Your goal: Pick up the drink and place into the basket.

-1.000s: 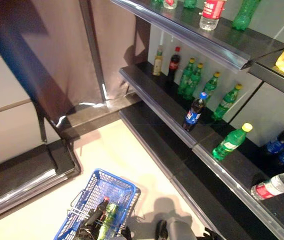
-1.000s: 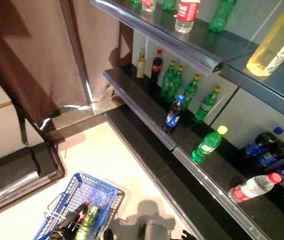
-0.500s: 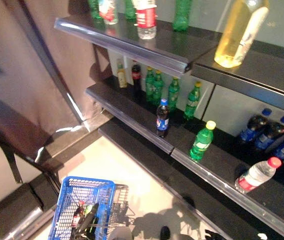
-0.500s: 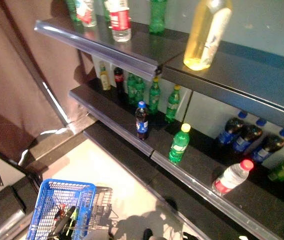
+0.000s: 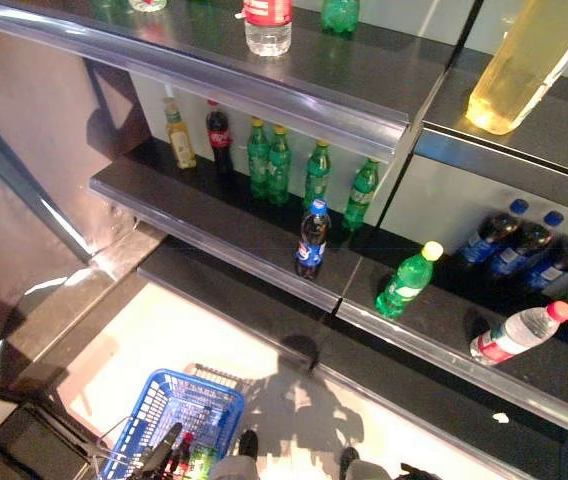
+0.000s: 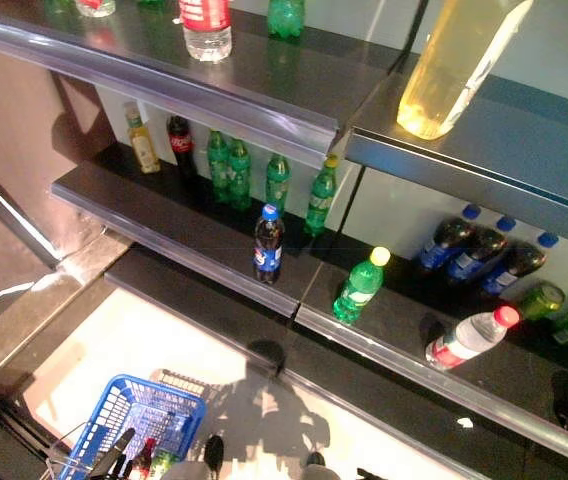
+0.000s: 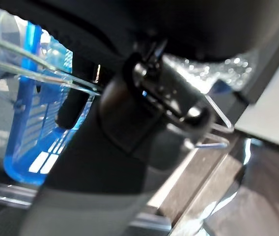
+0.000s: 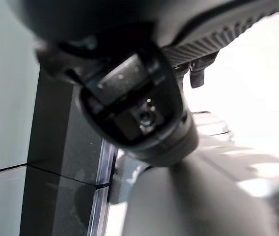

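Note:
A dark cola bottle with a blue label stands at the front of the middle shelf. To its right stands a green bottle with a yellow cap. The blue wire basket hangs low at the left, over the pale floor, with a few bottles in it. My left hand is curled round the basket's wire handle. My right hand shows only in its own wrist view. It is down near the floor and the shelf's front edge, with nothing seen in it.
A water bottle with a red label stands on the same shelf at the right. Green bottles stand in a row at the back, dark bottles farther right. The upper shelf juts out above and bears a large yellow bottle.
The camera has swung right and up towards the shelves, so the whole picture has shifted. The basket now shows lower in view. The bottles on the shelves have not moved.

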`<state>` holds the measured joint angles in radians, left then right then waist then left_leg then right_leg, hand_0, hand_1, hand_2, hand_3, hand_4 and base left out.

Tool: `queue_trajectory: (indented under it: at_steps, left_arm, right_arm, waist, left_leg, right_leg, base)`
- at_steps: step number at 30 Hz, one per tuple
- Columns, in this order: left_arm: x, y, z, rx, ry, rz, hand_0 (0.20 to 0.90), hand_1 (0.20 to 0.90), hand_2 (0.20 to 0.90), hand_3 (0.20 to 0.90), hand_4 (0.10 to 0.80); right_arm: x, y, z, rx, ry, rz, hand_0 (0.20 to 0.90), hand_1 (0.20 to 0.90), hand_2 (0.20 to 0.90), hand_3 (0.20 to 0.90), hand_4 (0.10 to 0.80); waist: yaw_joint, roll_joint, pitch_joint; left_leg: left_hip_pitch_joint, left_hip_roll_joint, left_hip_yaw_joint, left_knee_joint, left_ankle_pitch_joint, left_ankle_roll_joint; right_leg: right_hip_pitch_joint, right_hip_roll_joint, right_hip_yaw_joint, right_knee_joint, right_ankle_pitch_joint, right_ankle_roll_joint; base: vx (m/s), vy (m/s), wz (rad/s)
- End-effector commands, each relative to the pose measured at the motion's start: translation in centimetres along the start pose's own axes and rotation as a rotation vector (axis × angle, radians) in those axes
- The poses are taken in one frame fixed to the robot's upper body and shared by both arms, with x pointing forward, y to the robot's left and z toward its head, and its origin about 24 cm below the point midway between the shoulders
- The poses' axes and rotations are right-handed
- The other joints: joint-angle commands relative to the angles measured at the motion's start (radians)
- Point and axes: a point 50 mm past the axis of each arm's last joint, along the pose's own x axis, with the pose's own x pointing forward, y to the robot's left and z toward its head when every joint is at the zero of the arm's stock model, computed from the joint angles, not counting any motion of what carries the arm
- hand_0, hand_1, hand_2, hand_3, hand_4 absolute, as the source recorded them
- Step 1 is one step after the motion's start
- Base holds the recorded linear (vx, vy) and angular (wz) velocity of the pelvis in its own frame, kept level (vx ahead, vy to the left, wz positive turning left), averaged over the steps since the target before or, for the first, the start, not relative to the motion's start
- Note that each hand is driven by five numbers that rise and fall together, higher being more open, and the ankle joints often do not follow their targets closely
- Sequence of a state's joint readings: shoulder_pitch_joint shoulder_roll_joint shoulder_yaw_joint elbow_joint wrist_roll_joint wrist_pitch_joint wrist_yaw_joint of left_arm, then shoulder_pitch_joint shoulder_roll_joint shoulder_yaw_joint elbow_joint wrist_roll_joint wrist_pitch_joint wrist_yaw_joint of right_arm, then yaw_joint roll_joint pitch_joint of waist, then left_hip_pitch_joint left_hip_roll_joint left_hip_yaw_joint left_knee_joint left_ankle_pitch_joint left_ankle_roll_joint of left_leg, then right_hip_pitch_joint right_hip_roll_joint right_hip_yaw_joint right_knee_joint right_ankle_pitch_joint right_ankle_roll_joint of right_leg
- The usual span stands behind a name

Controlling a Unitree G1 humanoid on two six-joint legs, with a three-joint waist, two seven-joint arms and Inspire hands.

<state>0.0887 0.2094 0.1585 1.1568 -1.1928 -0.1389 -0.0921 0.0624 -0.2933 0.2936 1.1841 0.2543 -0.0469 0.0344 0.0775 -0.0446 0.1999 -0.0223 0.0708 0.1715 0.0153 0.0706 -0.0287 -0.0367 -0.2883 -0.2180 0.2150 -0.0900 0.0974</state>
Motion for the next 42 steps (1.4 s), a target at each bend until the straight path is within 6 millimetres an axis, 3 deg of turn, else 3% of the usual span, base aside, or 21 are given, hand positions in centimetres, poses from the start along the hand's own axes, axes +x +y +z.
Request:
queue_trajectory:
  at_steps: [1, 5, 11, 14, 19, 24, 25, 31, 35, 42]
  left_arm:
    - [0.4, -6.5, 2.5, -0.060, -0.154, -0.283, 0.300, 0.300, 0.300, 0.200, 0.100]
    - [0.4, -6.6, 2.3, -0.102, -0.166, -0.247, 0.300, 0.300, 0.300, 0.200, 0.100]
    - [-0.1, -4.6, 0.9, -0.068, -0.126, -0.187, 0.300, 0.300, 0.300, 0.200, 0.100]
    - [-0.3, -3.2, 0.5, -0.070, -0.109, -0.161, 0.300, 0.300, 0.300, 0.200, 0.100]
    - [-0.6, -1.8, 1.1, -0.091, -0.130, -0.132, 0.300, 0.300, 0.300, 0.200, 0.100]
    - [-0.8, -1.2, 1.0, -0.117, -0.137, -0.122, 0.300, 0.300, 0.300, 0.200, 0.100]
    - [-0.8, -1.2, 0.8, -0.124, -0.135, -0.121, 0.300, 0.300, 0.300, 0.200, 0.100]
    - [-0.9, -1.2, 0.1, -0.137, -0.120, -0.095, 0.300, 0.300, 0.300, 0.200, 0.100]
    - [-1.1, -0.8, -0.6, -0.138, -0.110, -0.076, 0.300, 0.300, 0.300, 0.200, 0.100]
    - [-1.3, -0.5, -1.5, -0.128, -0.090, -0.075, 0.300, 0.300, 0.300, 0.200, 0.100]
  right_arm:
    - [0.0, 5.4, 9.0, -0.110, -0.315, 0.178, 0.900, 0.900, 0.900, 0.900, 0.800]
    - [-0.7, 5.9, 11.2, -0.207, -0.395, 0.202, 0.900, 0.900, 0.900, 0.900, 0.800]
    - [-2.6, 6.1, 12.7, -0.257, -0.512, 0.279, 0.900, 0.900, 0.900, 0.900, 0.800]
    - [-4.2, 5.2, 13.8, -0.287, -0.607, 0.302, 0.900, 0.900, 0.900, 0.900, 0.800]
    - [-8.3, 4.5, 17.3, -0.334, -0.837, 0.377, 0.900, 0.900, 0.900, 0.900, 0.800]
    - [-15.3, 3.1, 22.4, -0.341, -1.201, 0.426, 0.900, 0.900, 0.900, 0.900, 0.800]
    - [-17.8, 2.5, 23.7, -0.346, -1.340, 0.407, 0.900, 0.900, 0.900, 0.900, 0.800]
    - [-23.3, -0.1, 26.6, -0.260, -1.657, 0.192, 0.900, 0.900, 0.900, 0.900, 0.800]
    - [-25.3, -1.8, 27.2, -0.114, -1.785, 0.026, 0.900, 0.900, 0.900, 0.900, 0.800]
    - [-25.9, -2.7, 27.2, 0.071, -1.834, -0.126, 0.900, 0.900, 0.900, 0.900, 0.800]
  waist:
    - [0.033, 0.035, 0.032]
    - [0.050, 0.010, 0.037]
    - [0.043, -0.005, 0.023]
    - [0.027, -0.007, 0.014]
    - [0.004, -0.009, -0.004]
    - [-0.014, -0.004, -0.026]
    - [-0.020, 0.001, -0.034]
    - [-0.021, 0.013, -0.053]
    - [-0.018, 0.017, -0.066]
    - [-0.009, 0.023, -0.062]
  left_leg:
    - [-0.099, 0.034, -0.061, 0.173, -0.081, -0.037]
    - [-0.139, 0.084, -0.074, 0.190, -0.044, -0.083]
    - [-0.108, 0.123, -0.085, 0.146, -0.012, -0.108]
    - [-0.085, 0.133, -0.084, 0.124, -0.004, -0.116]
    - [-0.043, 0.146, -0.072, 0.101, -0.004, -0.123]
    - [-0.014, 0.154, -0.054, 0.097, -0.014, -0.123]
    - [-0.007, 0.155, -0.048, 0.096, -0.018, -0.121]
    - [0.009, 0.151, -0.039, 0.092, -0.032, -0.118]
    - [0.022, 0.145, -0.034, 0.081, -0.037, -0.114]
    - [0.016, 0.142, -0.037, 0.099, -0.044, -0.114]
  right_leg:
    - [0.017, -0.016, -0.024, -0.039, 0.093, 0.078]
    - [0.049, 0.011, -0.028, -0.111, 0.104, 0.083]
    - [0.089, 0.044, -0.053, -0.127, 0.089, 0.066]
    - [0.099, 0.054, -0.059, -0.126, 0.082, 0.057]
    - [0.108, 0.058, -0.060, -0.119, 0.073, 0.051]
    - [0.114, 0.059, -0.050, -0.109, 0.061, 0.047]
    - [0.115, 0.058, -0.047, -0.107, 0.058, 0.047]
    - [0.122, 0.054, -0.046, -0.105, 0.051, 0.050]
    - [0.129, 0.053, -0.047, -0.113, 0.053, 0.052]
    - [0.126, 0.053, -0.052, -0.093, 0.042, 0.047]
  base:
    - [-0.154, -0.197, -0.56]
    - [-0.078, -0.222, -0.62]
    - [0.012, -0.116, -0.06]
    - [-0.004, -0.031, 0.06]
    - [0.010, 0.000, 0.06]
    - [0.030, 0.025, -0.05]
    - [0.035, 0.047, -0.08]
    - [0.022, 0.054, -0.01]
    - [0.023, 0.050, 0.01]
    - [0.008, 0.027, 0.00]
